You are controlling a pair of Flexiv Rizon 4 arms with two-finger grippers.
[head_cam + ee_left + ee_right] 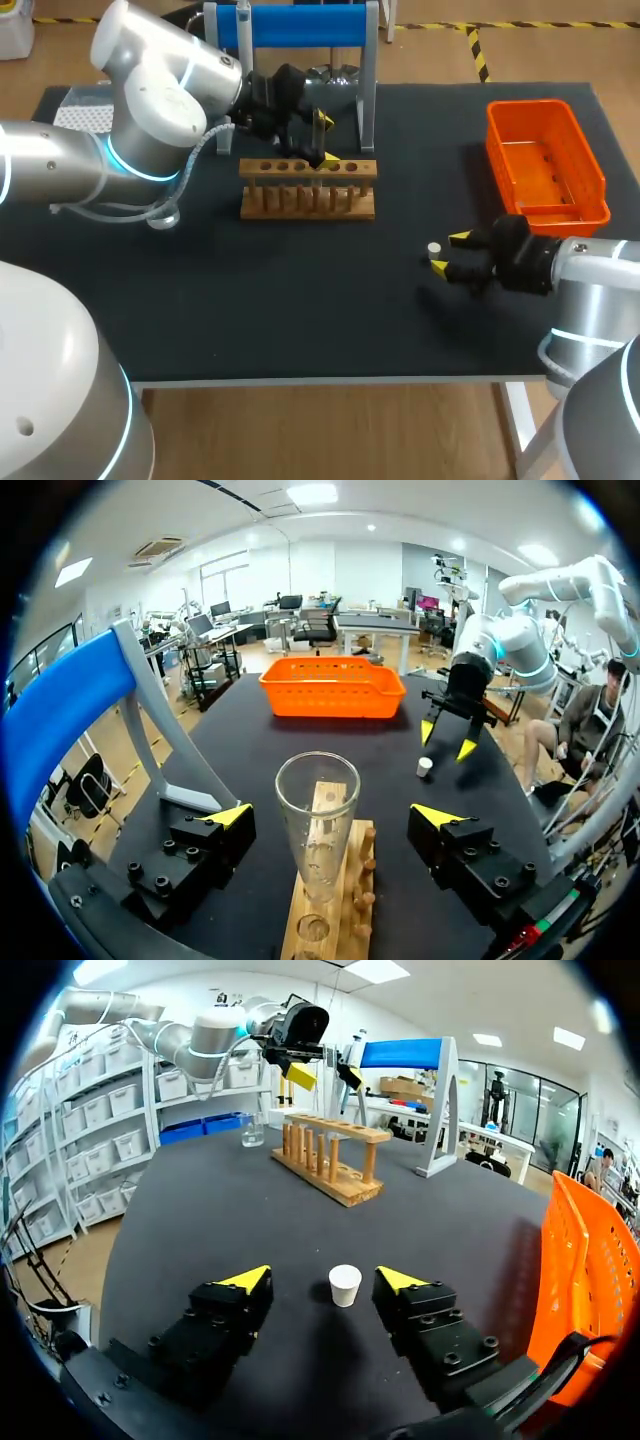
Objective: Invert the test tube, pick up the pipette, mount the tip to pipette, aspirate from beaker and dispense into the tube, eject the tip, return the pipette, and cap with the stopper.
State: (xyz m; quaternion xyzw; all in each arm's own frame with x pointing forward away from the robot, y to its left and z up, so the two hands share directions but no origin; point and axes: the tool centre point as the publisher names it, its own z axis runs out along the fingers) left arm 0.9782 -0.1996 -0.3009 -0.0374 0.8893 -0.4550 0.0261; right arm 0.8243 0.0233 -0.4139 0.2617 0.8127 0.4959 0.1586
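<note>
Yellow-tipped left end effector (335,816) parted around tube (318,825), right end effector (325,1280) parted astride stopper (345,1285)

Left arm (160,110), right arm (600,275), jaws open (both)

Black table (300,300), wooden floor (330,430) (striped tape (478,52))

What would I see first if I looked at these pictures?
Probably the bright orange basket at the far right of the black table. Next comes the glass test tube, standing upright in the wooden rack between the open fingers of the left pincer, which do not touch it. A small white stopper sits on the table between the open fingers of the right pincer.
</note>
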